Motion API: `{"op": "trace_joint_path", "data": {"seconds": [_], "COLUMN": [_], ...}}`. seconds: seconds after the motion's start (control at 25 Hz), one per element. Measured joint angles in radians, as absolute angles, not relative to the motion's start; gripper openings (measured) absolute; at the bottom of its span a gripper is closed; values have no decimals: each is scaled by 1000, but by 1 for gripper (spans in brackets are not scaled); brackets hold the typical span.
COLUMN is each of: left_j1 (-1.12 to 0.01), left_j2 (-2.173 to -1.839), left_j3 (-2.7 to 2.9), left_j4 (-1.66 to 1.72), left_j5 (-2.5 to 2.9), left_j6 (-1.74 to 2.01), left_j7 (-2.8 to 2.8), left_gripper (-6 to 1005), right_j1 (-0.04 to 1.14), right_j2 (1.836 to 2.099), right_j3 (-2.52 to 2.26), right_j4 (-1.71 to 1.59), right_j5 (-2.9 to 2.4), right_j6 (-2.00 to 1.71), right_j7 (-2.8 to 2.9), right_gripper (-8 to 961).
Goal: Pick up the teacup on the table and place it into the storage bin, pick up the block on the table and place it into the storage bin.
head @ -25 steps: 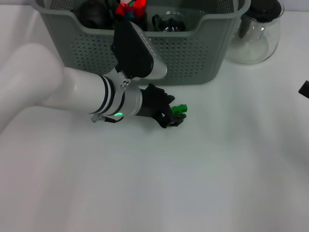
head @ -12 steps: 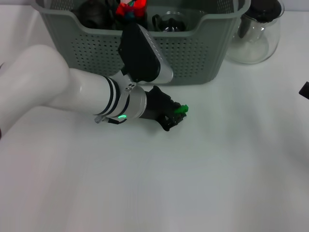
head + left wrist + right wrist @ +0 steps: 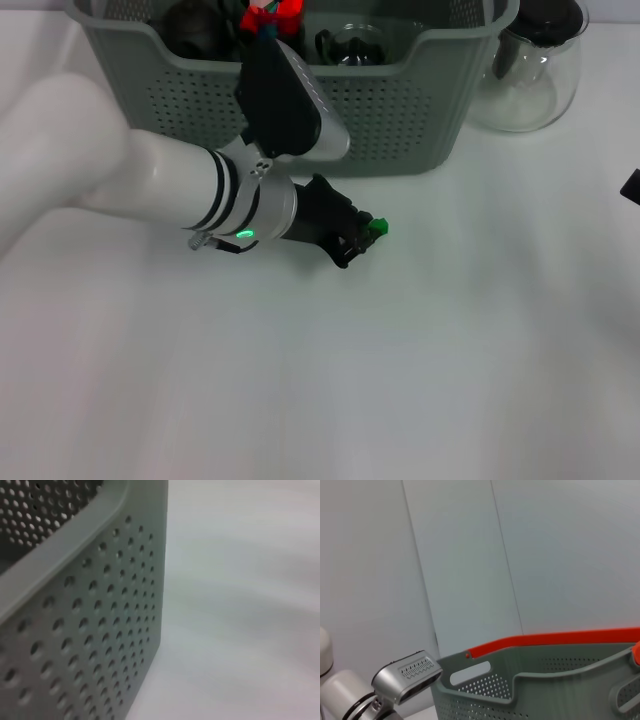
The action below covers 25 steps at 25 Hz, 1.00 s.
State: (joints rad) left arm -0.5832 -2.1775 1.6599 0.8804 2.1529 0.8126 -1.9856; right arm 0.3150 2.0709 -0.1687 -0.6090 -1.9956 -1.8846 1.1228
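The grey-green perforated storage bin point(image 3: 400, 110) stands at the back of the white table; its wall fills the left half of the left wrist view point(image 3: 90, 630) and its rim shows in the right wrist view point(image 3: 545, 680). A small green block point(image 3: 377, 227) lies just in front of the bin. My left gripper point(image 3: 358, 237) is low on the table, and its black fingers are closed around the block, so only the green tip shows. A clear glass teacup point(image 3: 352, 45) sits inside the bin. My right gripper point(image 3: 632, 185) is a dark piece at the right edge.
A clear glass pitcher point(image 3: 530, 70) with a black lid stands to the right of the bin. A dark round object point(image 3: 195, 25) and a red toy point(image 3: 270, 15) lie in the bin. White table point(image 3: 420, 380) stretches in front.
My left gripper's fingers have narrowed onto the green block, which now shows less. The wrist has shifted slightly forward. The right arm has not moved.
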Motion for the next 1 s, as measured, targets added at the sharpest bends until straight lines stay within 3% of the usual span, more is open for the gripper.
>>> {"op": "trace_joint_path", "data": {"seconds": [0.68, 1.0], "left_j1": [-621, -644], "left_j2": [-2161, -2129], "left_j3": [1104, 897], "left_j4": [976, 975], "left_j5": [2123, 1965], "left_j6": [1435, 1681], "left_j7": [-1953, -1926], "left_gripper": [162, 169], "right_j1": [319, 317], "right_j2": [2074, 2074], "right_j3": [-174, -178], "right_j4": [-609, -609], "right_j5": [-1995, -1996], "right_j6": [-1883, -1884], "right_j7": [1126, 1123], "right_gripper": [852, 852]}}
